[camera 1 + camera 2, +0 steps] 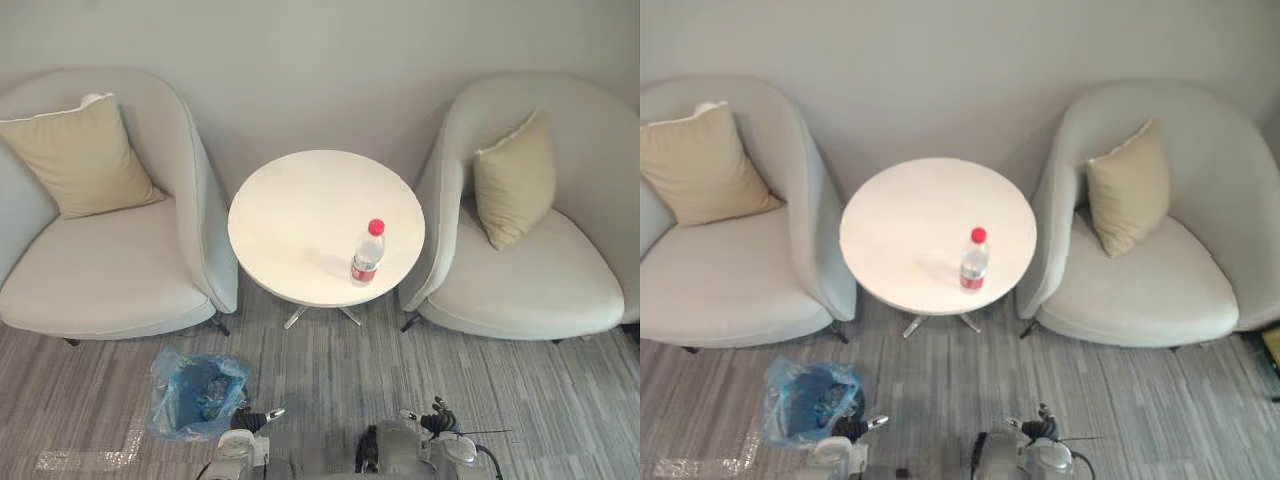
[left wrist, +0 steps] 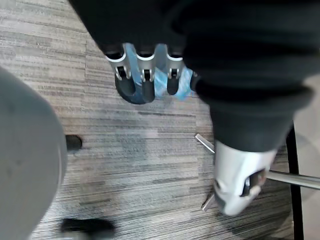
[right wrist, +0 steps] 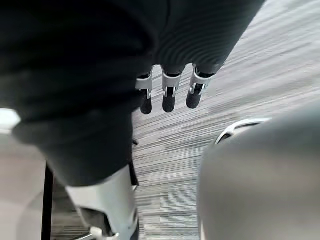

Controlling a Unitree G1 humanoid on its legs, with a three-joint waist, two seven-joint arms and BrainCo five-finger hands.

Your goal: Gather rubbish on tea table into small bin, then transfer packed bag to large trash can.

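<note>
A clear plastic bottle (image 1: 367,253) with a red cap and red label stands upright near the front right edge of the round white tea table (image 1: 300,210). On the carpet to the front left of the table sits the small bin (image 1: 195,395), lined with a blue bag. My left hand (image 1: 255,418) hangs low just right of the bin. In the left wrist view its fingers (image 2: 142,75) are relaxed and hold nothing, with the blue bag (image 2: 185,86) past them. My right hand (image 1: 435,418) hangs low in front of the table, its fingers (image 3: 169,95) relaxed and empty over the carpet.
A pale armchair (image 1: 110,270) with a beige cushion (image 1: 80,155) stands left of the table. A matching armchair (image 1: 540,270) with its own cushion (image 1: 512,180) stands right. The table's metal feet (image 1: 295,318) spread beneath it. Grey striped carpet covers the floor.
</note>
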